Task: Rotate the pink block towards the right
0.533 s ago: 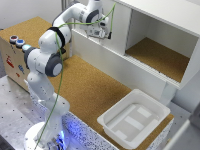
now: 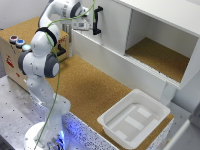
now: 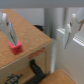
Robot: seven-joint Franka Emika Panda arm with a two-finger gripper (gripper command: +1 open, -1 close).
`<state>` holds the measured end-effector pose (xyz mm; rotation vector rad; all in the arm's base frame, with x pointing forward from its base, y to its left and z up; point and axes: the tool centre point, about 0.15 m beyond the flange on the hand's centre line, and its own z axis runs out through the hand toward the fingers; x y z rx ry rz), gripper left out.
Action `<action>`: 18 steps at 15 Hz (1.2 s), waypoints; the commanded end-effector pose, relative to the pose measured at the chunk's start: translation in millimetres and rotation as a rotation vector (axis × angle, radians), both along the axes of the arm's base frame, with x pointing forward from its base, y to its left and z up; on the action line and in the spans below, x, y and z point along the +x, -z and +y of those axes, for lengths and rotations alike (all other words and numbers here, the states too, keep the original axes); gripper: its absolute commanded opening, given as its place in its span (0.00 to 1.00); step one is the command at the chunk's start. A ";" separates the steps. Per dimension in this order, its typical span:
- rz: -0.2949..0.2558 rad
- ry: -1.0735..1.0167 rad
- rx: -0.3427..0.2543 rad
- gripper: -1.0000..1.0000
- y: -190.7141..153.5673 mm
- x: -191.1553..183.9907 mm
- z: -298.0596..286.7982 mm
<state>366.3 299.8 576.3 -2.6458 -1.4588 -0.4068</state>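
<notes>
Gripper (image 3: 39,27) of the Franka arm, seen in the wrist view with its two pale fingers (image 3: 7,27) spread wide apart and nothing between them. In the exterior view the gripper (image 2: 90,23) hangs at the far end of the scene, close to the black handle (image 2: 96,20) of a white cabinet (image 2: 150,45).

Pink block (image 3: 16,47): a small, matte, roughly cubic piece lying on top of a wooden box (image 3: 25,45), near that box's front edge and beneath the spread fingers, touching neither. The picture is too blurred to tell a long axis or which way the block points. In the exterior view the block is hidden or too small to make out.

Wooden box: flat, light-brown top with a straight edge; dark, indistinct shapes lie on its front face.

White cabinet: smooth, box-shaped, with an open compartment whose floor is cork-textured like the tabletop (image 2: 90,90).

Tabletop: speckled brown cork surface. On it, toward the exterior view's right and well apart from the gripper, stands a white plastic tray (image 2: 135,119), rectangular with rounded corners and a raised rim. At the exterior view's left a cardboard-coloured box (image 2: 12,52) carries round buttons (image 2: 17,41) on its side.
</notes>
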 end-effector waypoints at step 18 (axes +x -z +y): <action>0.104 -0.749 -0.259 1.00 103.3 25.4 168.8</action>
